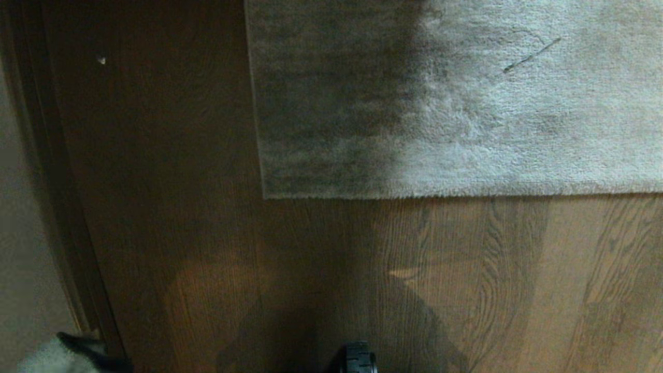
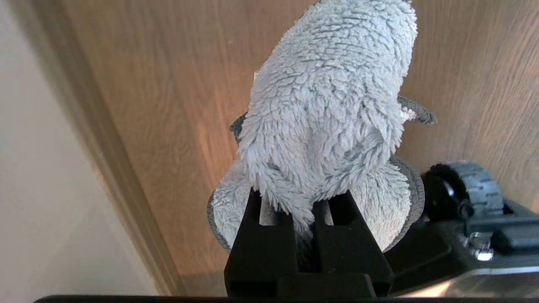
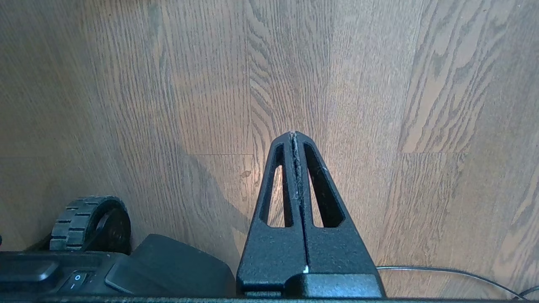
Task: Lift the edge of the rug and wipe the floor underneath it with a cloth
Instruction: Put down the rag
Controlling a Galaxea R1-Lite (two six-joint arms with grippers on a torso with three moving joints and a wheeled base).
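The left hand [image 2: 303, 210] is clenched on the cloth [image 2: 328, 113]. Its 2 black fingers [image 2: 261, 244] pinch the bottom of the fuzzy, pale grey cloth, and the rest of the cloth puffs out past them. The cloth has a dark grey trim along its edge. In the head view, only a bit of this cloth [image 1: 49, 358] shows, low in the near left corner, close to the pale wall [image 1: 20, 233] and the dark strip that runs along its foot.

The right hand [image 3: 296, 139] is clenched too, with its 2 fingers pressed flat together and nothing between them. It hangs above bare floor [image 3: 379, 105]. A thin black cable [image 3: 442, 271] lies on the floor near it.

The rug edge [image 1: 414, 196] lies flat on the floor [image 1: 207, 259], straight across the far part of the head view. Its square corner [image 1: 265, 197] points toward the wall side. The rug is light grey and shaggy, and a shadow makes its left part darker. A thin dark line [image 1: 532, 54] lies on the rug, far to the right.

A small black wheel [image 2: 467, 189] of the robot sits on the floor beside the cloth.
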